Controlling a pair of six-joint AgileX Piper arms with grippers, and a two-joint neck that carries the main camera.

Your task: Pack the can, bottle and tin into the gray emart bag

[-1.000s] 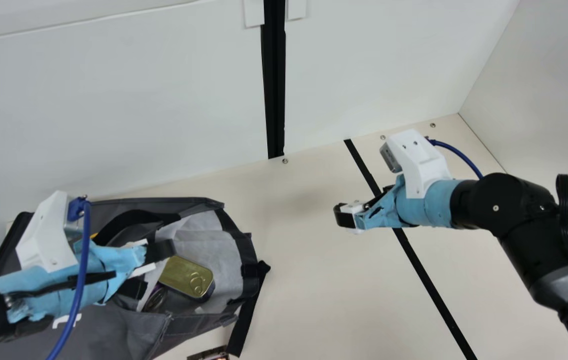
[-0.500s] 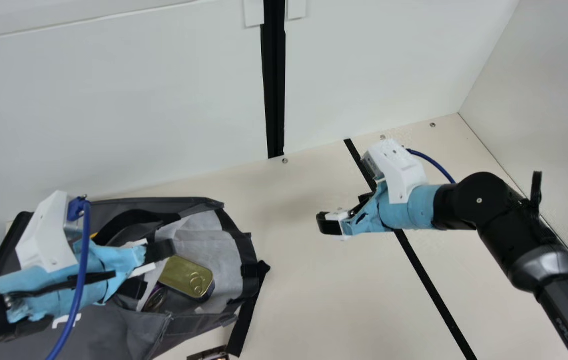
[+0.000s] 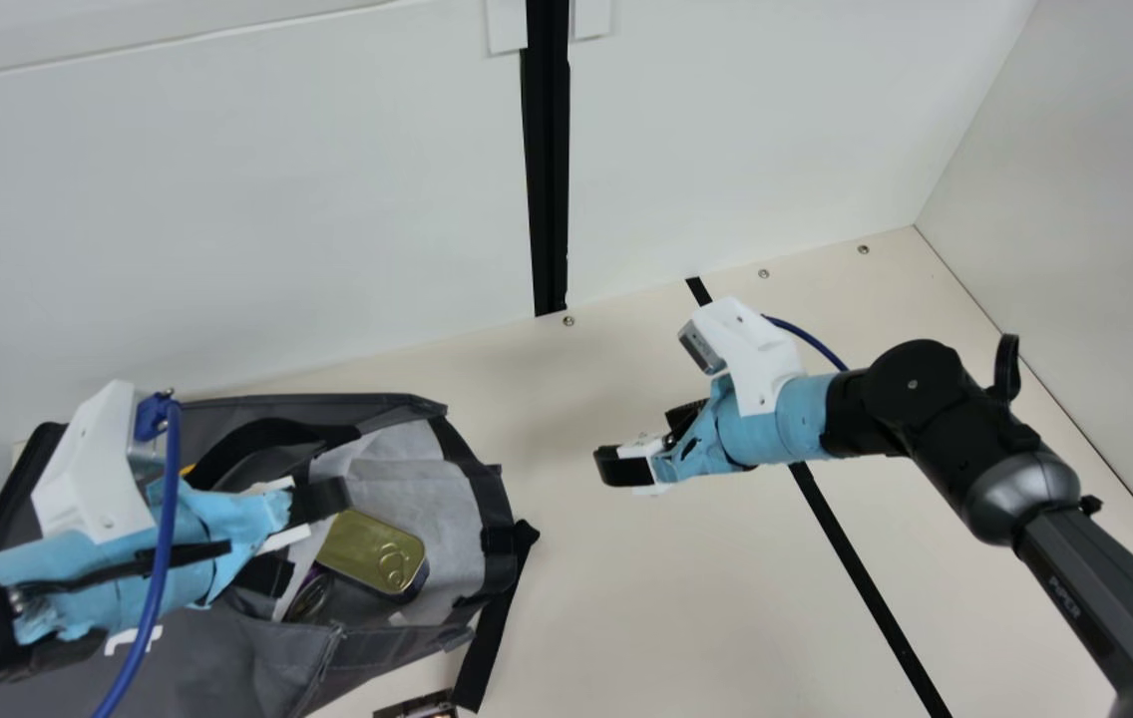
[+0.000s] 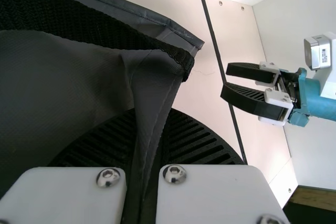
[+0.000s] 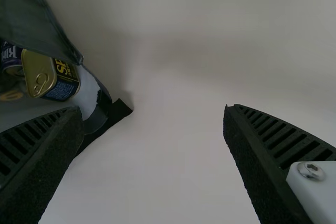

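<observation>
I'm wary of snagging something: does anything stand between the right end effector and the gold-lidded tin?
Yes: the gray bag's dark rim, around its mouth, lies between the right end effector and the tin inside. Nothing else visible stands between them.

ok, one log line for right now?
left gripper: shut on bag | right gripper: open, above table | tin: in bag

The cream table [image 3: 706, 598] bears the gray emart bag [image 3: 257, 663], mouth open, with a black strap [image 3: 499, 643] trailing beside it. A black strip [image 3: 866, 588] crosses the surface; near the bag lies a partly visible item [image 3: 419, 707].
</observation>
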